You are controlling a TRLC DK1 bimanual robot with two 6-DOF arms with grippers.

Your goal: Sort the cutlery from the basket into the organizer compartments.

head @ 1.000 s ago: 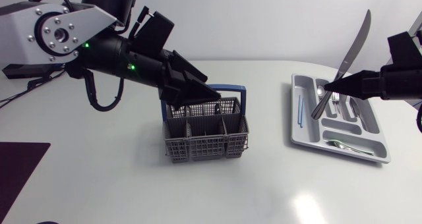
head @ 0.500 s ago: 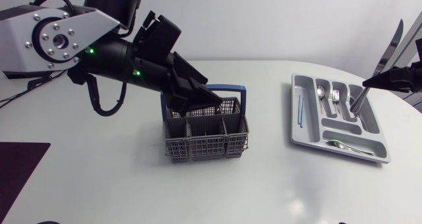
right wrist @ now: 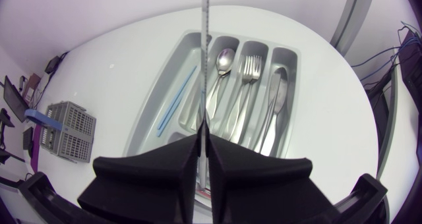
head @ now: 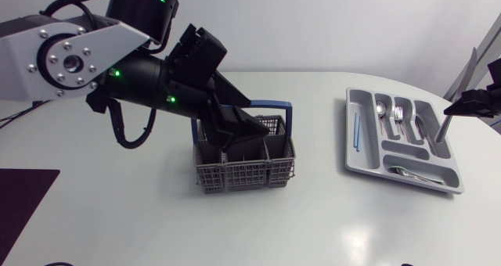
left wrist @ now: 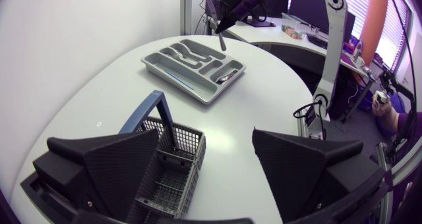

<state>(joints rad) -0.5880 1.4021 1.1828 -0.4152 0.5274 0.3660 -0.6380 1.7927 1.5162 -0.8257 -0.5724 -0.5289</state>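
Left gripper (head: 249, 130) (left wrist: 206, 135): fingers spread wide apart, gripping nothing. Hangs well above the grey mesh basket (head: 244, 166) (left wrist: 177, 148), not touching it. Basket upright near the middle of the white table (head: 156, 219).

Right gripper (head: 455, 108) (right wrist: 203, 135): fingers closed tight on a table knife (head: 468, 66) (right wrist: 205, 46), one finger against each flat. Holds it steeply tilted, blade up and toward the far right, handle end down at the rightmost long compartment of the organizer (head: 350, 145) (left wrist: 198, 95) (right wrist: 153, 112). Whether the handle end touches the compartment floor cannot be told. In the right wrist view, shows edge-on as a thin line rising from between the fingers.

Organizer at the right of the table, well apart from the basket. In its long compartments, from left to right: two blue sticks (head: 356, 131) (right wrist: 178, 105), a spoon (head: 380, 109) (right wrist: 224, 59), a fork (head: 398, 113) (right wrist: 250, 69), a second knife (head: 423, 129) (right wrist: 277, 92). In the near crosswise compartment, another spoon (head: 407, 172).
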